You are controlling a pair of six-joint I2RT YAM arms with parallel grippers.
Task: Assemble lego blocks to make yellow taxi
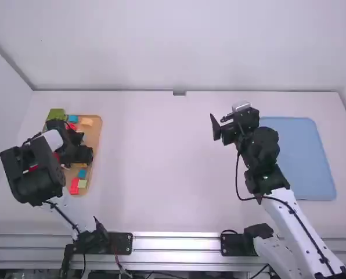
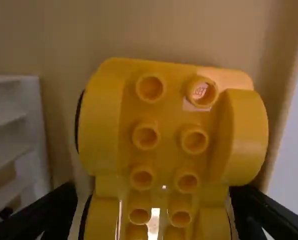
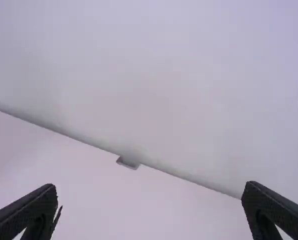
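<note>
Between fingers of left gripper (image 1: pixel 82 145); yellow block (image 2: pixel 165 127).

The white worktop (image 1: pixel 161 168) is carrying a tan tray (image 1: pixel 96 132) towards its left side and a flat blue mat (image 1: pixel 301 157) towards its right. The two are lying well apart.

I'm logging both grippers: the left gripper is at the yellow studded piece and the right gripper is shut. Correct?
The right gripper is not shut: its fingers stand wide apart with nothing between them, as the right wrist view shows. The left gripper is at the yellow studded piece, as you say.
</note>
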